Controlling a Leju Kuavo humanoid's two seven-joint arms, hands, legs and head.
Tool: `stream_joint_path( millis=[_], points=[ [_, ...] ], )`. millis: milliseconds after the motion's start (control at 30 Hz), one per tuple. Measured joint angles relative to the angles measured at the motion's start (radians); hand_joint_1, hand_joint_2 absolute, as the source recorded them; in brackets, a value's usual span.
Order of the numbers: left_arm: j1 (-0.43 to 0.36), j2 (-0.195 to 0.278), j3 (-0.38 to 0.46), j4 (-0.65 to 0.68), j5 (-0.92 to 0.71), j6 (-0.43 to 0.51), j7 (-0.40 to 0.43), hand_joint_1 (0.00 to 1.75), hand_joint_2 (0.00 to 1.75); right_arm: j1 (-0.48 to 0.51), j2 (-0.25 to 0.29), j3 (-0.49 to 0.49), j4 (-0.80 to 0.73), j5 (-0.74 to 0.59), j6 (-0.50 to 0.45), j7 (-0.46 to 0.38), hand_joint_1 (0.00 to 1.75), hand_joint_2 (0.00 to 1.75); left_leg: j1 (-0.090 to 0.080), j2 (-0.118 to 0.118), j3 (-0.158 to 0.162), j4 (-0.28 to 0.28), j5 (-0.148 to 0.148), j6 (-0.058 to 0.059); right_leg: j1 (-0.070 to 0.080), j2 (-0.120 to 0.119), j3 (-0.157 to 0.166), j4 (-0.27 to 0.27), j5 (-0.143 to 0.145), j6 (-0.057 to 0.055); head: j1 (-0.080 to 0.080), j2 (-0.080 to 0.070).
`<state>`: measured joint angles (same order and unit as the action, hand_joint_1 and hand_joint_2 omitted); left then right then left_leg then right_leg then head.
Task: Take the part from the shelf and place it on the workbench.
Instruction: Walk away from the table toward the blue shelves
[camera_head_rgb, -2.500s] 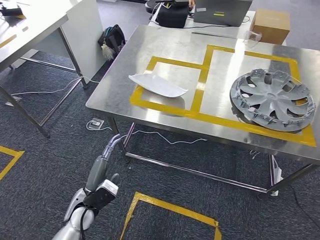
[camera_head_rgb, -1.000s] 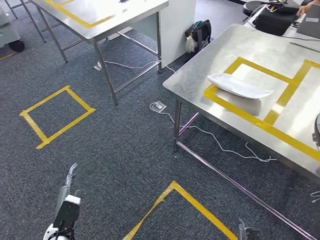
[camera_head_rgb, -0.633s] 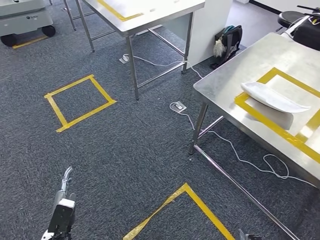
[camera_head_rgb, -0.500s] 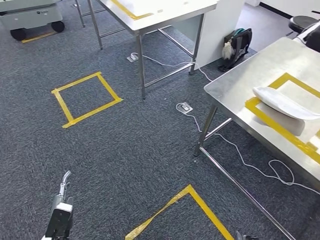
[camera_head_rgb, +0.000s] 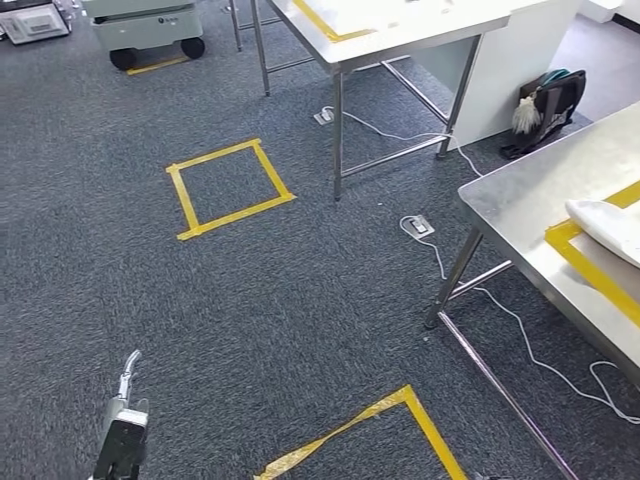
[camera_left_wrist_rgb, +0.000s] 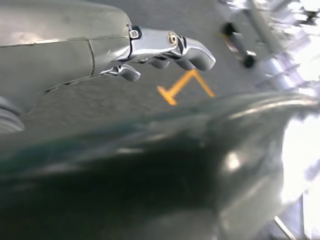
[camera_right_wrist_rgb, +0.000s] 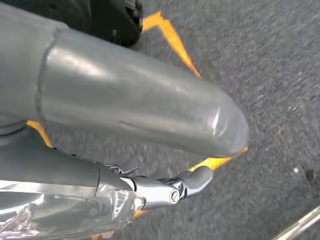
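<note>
View swung left, camera turning off bench (camera_head_rgb: 528, 205) | left hand (camera_head_rgb: 121, 425) and right hand (camera_right_wrist_rgb: 166, 187) hang loose, fingers apart, holding nothing | step: seeking shelf | next: keep turning, find part.

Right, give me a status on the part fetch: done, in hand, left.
Done: one white part lies on the workbench, at its yellow tape. In hand: nothing; the left hand and right hand hang empty over the carpet. Left: probably a whole fetch: reach the shelf, take a part, bring it to the workbench.
</note>
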<state>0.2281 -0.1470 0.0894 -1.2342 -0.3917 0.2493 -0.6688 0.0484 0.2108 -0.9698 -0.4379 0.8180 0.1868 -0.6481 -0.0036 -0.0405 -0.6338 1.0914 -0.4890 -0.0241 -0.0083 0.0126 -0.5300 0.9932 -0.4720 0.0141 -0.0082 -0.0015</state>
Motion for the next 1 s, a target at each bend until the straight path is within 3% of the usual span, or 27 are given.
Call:
stream_joint_path(
  millis=[67, 100, 133, 167, 233, 267, 300, 367, 400, 467, 533, 600, 633, 667, 733, 767, 833, 900, 933, 1000],
  points=[
    [-0.043, -0.004, 0.057, 0.096, 0.024, -0.052, 0.007, 0.0, 0.0, -0.001, -0.004, -0.011, 0.012, 0.027, -0.014, -0.006, 0.0, 0.0, 0.005, 0.025, -0.066, 0.13, -0.055, -0.01, 0.001, -0.03, -0.001, 0.0, -0.001, -0.003, -0.001, 0.0],
    [-0.064, -0.004, 0.095, 0.158, 0.04, -0.087, 0.008, 0.0, 0.0, -0.003, -0.005, -0.016, 0.019, 0.041, -0.021, -0.009, 0.0, 0.0, 0.008, 0.029, -0.086, 0.168, -0.061, -0.013, 0.001, -0.043, -0.001, 0.0, -0.002, -0.003, -0.001, 0.0],
    [-0.083, -0.003, 0.136, 0.222, 0.055, -0.123, 0.008, 0.0, 0.0, -0.007, -0.007, -0.02, 0.026, 0.054, -0.027, -0.013, 0.0, 0.0, 0.01, 0.031, -0.087, 0.17, -0.049, -0.016, 0.001, -0.055, -0.001, 0.0, -0.003, -0.002, -0.002, 0.0],
    [-0.101, 0.001, 0.18, 0.29, 0.069, -0.157, 0.008, 0.0, 0.0, -0.011, -0.008, -0.023, 0.034, 0.066, -0.033, -0.016, 0.0, 0.0, 0.012, 0.036, -0.066, 0.13, -0.02, -0.018, 0.0, -0.066, 0.001, 0.0, -0.004, -0.001, -0.002, 0.0],
    [-0.137, 0.009, 0.256, 0.416, 0.093, -0.213, 0.011, 0.0, 0.0, -0.019, -0.011, -0.031, 0.051, 0.083, -0.041, -0.022, 0.0, 0.0, 0.012, 0.076, 0.008, -0.009, 0.042, -0.021, 0.002, -0.085, 0.006, 0.001, -0.01, 0.008, -0.003, 0.0],
    [-0.157, 0.013, 0.293, 0.482, 0.103, -0.234, 0.013, 0.0, 0.0, -0.022, -0.014, -0.035, 0.059, 0.09, -0.045, -0.026, 0.0, 0.0, 0.011, 0.092, 0.036, -0.064, 0.058, -0.017, 0.005, -0.095, 0.007, 0.003, -0.015, 0.013, -0.002, 0.0],
    [-0.173, 0.016, 0.326, 0.54, 0.108, -0.246, 0.015, 0.0, 0.0, -0.026, -0.017, -0.038, 0.067, 0.095, -0.049, -0.029, 0.0, 0.0, 0.009, 0.103, 0.053, -0.096, 0.063, -0.012, 0.008, -0.104, 0.007, 0.004, -0.02, 0.019, -0.001, 0.0],
    [-0.191, 0.022, 0.384, 0.645, 0.111, -0.244, 0.009, 0.0, 0.0, -0.034, -0.02, -0.044, 0.08, 0.101, -0.058, -0.034, 0.0, 0.0, 0.005, 0.085, 0.056, -0.105, 0.06, 0.005, 0.008, -0.122, 0.014, 0.001, -0.027, 0.029, 0.002, 0.0],
    [-0.195, 0.025, 0.408, 0.686, 0.112, -0.234, 0.001, 0.0, 0.0, -0.037, -0.02, -0.046, 0.085, 0.103, -0.062, -0.035, 0.0, 0.0, 0.005, 0.075, 0.057, -0.106, 0.059, 0.012, 0.005, -0.12, 0.018, 0.003, -0.032, 0.035, 0.002, 0.0],
    [-0.205, 0.027, 0.452, 0.75, 0.123, -0.207, -0.016, 0.0, 0.0, -0.042, -0.02, -0.055, 0.092, 0.104, -0.068, -0.037, 0.0, 0.0, 0.006, 0.055, 0.058, -0.107, 0.062, 0.027, 0.0, -0.081, 0.004, 0.05, -0.067, 0.044, 0.005, 0.0],
    [-0.219, 0.023, 0.492, 0.795, 0.138, -0.188, -0.025, 0.0, 0.0, -0.04, -0.02, -0.064, 0.099, 0.105, -0.07, -0.038, 0.0, 0.0, 0.006, 0.032, 0.058, -0.108, 0.063, 0.037, -0.001, -0.031, -0.06, 0.18, -0.134, 0.045, 0.01, 0.0],
    [-0.229, 0.018, 0.524, 0.828, 0.144, -0.177, -0.027, 0.0, 0.0, -0.037, -0.02, -0.072, 0.104, 0.105, -0.071, -0.038, 0.0, 0.0, 0.002, 0.005, 0.058, -0.107, 0.062, 0.041, 0.0, -0.016, -0.124, 0.295, -0.169, 0.042, 0.011, 0.0],
    [-0.231, 0.017, 0.537, 0.842, 0.144, -0.173, -0.027, 0.0, 0.0, -0.036, -0.02, -0.076, 0.106, 0.106, -0.071, -0.038, 0.0, 0.0, 0.001, -0.008, 0.059, -0.107, 0.062, 0.041, 0.001, -0.014, -0.135, 0.302, -0.157, 0.039, 0.011, 0.0],
    [-0.234, 0.015, 0.549, 0.854, 0.145, -0.17, -0.025, 0.0, 0.0, -0.036, -0.02, -0.08, 0.106, 0.107, -0.071, -0.038, 0.0, 0.0, 0.001, -0.023, 0.06, -0.107, 0.062, 0.041, 0.002, -0.009, -0.126, 0.268, -0.126, 0.035, 0.011, 0.0],
    [-0.239, 0.011, 0.569, 0.873, 0.152, -0.171, -0.017, 0.0, 0.0, -0.038, -0.02, -0.087, 0.107, 0.111, -0.071, -0.038, 0.0, 0.0, 0.0, -0.049, 0.064, -0.106, 0.061, 0.04, 0.001, 0.024, -0.069, 0.129, -0.048, 0.027, 0.011, 0.0],
    [-0.242, 0.008, 0.58, 0.881, 0.159, -0.174, -0.01, 0.0, 0.0, -0.039, -0.02, -0.089, 0.109, 0.114, -0.071, -0.038, 0.0, 0.0, 0.0, -0.062, 0.064, -0.105, 0.061, 0.036, 0.001, 0.041, -0.043, 0.069, -0.022, 0.025, 0.011, 0.0],
    [-0.245, 0.003, 0.604, 0.894, 0.173, -0.18, -0.001, 0.0, 0.0, -0.044, -0.02, -0.095, 0.113, 0.118, -0.071, -0.039, 0.0, 0.0, 0.001, -0.079, 0.06, -0.104, 0.063, 0.026, 0.003, 0.057, -0.019, 0.022, -0.008, 0.022, 0.01, 0.0],
    [-0.244, 0.001, 0.625, 0.904, 0.182, -0.183, 0.0, 0.0, 0.0, -0.048, -0.02, -0.097, 0.117, 0.119, -0.071, -0.04, 0.0, 0.0, 0.005, -0.091, 0.055, -0.105, 0.065, 0.013, 0.005, 0.037, -0.014, 0.017, -0.002, 0.013, 0.01, 0.0],
    [-0.244, 0.001, 0.633, 0.907, 0.184, -0.183, 0.0, 0.0, 0.0, -0.049, -0.02, -0.097, 0.118, 0.119, -0.071, -0.04, 0.0, 0.0, 0.005, -0.078, 0.05, -0.097, 0.059, 0.008, 0.005, 0.027, -0.011, 0.011, 0.003, 0.006, 0.009, 0.0],
    [-0.249, 0.0, 0.645, 0.913, 0.185, -0.184, 0.0, 0.0, 0.0, -0.05, -0.02, -0.098, 0.12, 0.12, -0.071, -0.041, 0.0, 0.0, 0.003, -0.028, 0.015, -0.028, 0.013, 0.0, 0.003, 0.0, -0.007, -0.001, 0.01, -0.006, 0.004, 0.0]
  ],
)
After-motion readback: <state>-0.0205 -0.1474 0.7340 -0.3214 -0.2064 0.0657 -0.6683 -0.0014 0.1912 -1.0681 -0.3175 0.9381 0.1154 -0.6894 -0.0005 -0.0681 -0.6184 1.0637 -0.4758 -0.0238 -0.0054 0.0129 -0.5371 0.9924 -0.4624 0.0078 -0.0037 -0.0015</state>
